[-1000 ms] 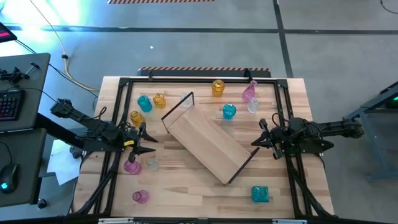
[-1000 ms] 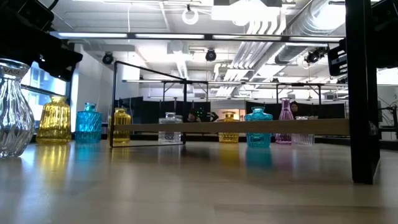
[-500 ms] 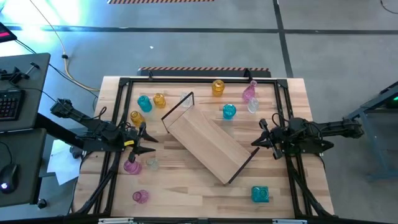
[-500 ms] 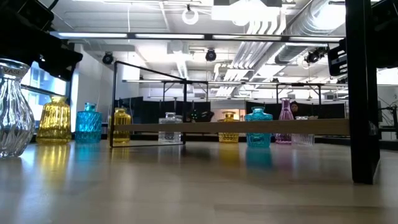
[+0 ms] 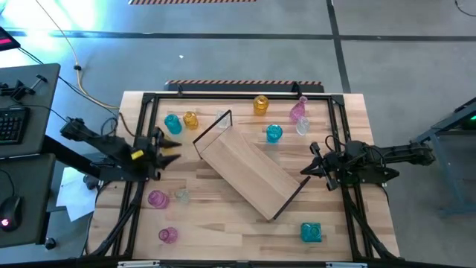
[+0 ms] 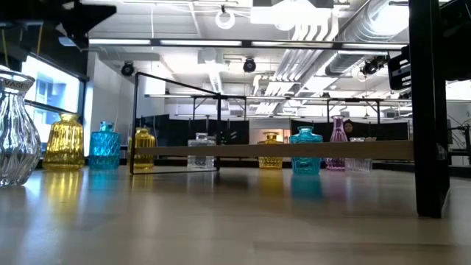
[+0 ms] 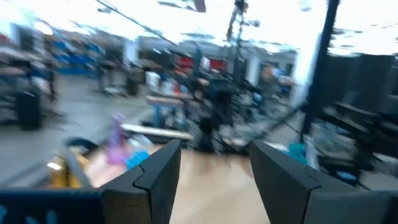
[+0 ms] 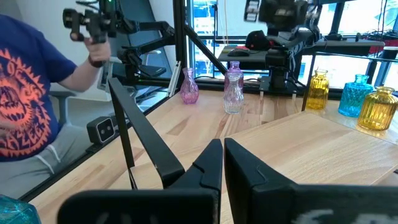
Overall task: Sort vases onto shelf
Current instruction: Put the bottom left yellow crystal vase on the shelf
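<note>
- The clear vase at the left of the low view reads "VASE" on its neck — the one other printed thing in sight is an orange pattern on the blue shirt of a person (image 8: 28, 93) sitting beyond the table edge in the right wrist view, and it cannot be read.
- The long light-wood shelf with thin black metal end loops (image 5: 249, 173) lies diagonally across the middle of the slatted wooden table (image 5: 223, 231) — bare on top, not one vase on it.
- Every glass vase looks empty, and all of them stand upright on the table.
- Far left group: a teal-blue faceted vase (image 5: 172, 123) just beside an amber-yellow vase (image 5: 190, 119), with a clear glass vase (image 5: 222, 119) near the shelf's far loop.
- Far right group: an amber-yellow ribbed vase (image 5: 260, 104), a tall pink bottle-neck vase (image 5: 297, 111), a round teal vase (image 5: 274, 133) and a small clear vase (image 5: 303, 126) next to it.
- Near left: a round magenta vase (image 5: 157, 199) beside a small clear vase (image 5: 181, 196), and a pink vase (image 5: 168, 235) nearer the front edge.
- Near right: a square teal-blue vase (image 5: 311, 232), well apart from the others.
- Left gripper (image 5: 169, 147) hovers over the table's left side with its fingers (image 7: 146, 183) partly open, nothing between them.
- Right gripper (image 5: 311, 165) waits just beside the shelf's right end, fingers pressed together, holding nothing.
</note>
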Robot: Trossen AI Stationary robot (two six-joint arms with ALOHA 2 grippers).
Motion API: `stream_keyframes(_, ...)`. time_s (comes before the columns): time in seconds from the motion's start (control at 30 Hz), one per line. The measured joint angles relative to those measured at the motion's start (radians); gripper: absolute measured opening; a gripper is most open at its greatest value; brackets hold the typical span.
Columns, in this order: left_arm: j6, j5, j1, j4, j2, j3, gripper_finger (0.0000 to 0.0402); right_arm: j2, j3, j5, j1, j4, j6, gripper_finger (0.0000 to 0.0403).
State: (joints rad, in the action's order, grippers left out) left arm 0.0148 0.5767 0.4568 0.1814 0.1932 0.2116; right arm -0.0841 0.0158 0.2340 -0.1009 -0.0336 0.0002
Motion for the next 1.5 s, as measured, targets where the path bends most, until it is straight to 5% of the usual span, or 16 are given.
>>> stream_keyframes(0.57,0.164,0.38,-0.001,0.004,0.0,0.149,0.0184,0.0,0.0,0.0,0.0,0.0,0.0,0.0)
stream_keyframes(1.17,0.254,0.427,-0.033,-0.004,0.0,0.218,0.0184,0.0,0.0,-0.03,0.002,0.0,-0.008,0.0)
stream_keyframes(1.3,0.391,0.435,-0.034,0.011,0.001,0.217,0.0184,0.0,0.0,-0.03,0.002,0.0,-0.008,0.0)
stream_keyframes(1.5,0.441,0.615,-0.034,-0.022,0.025,0.311,0.0184,0.0,0.0,-0.03,0.002,0.0,-0.008,0.0)
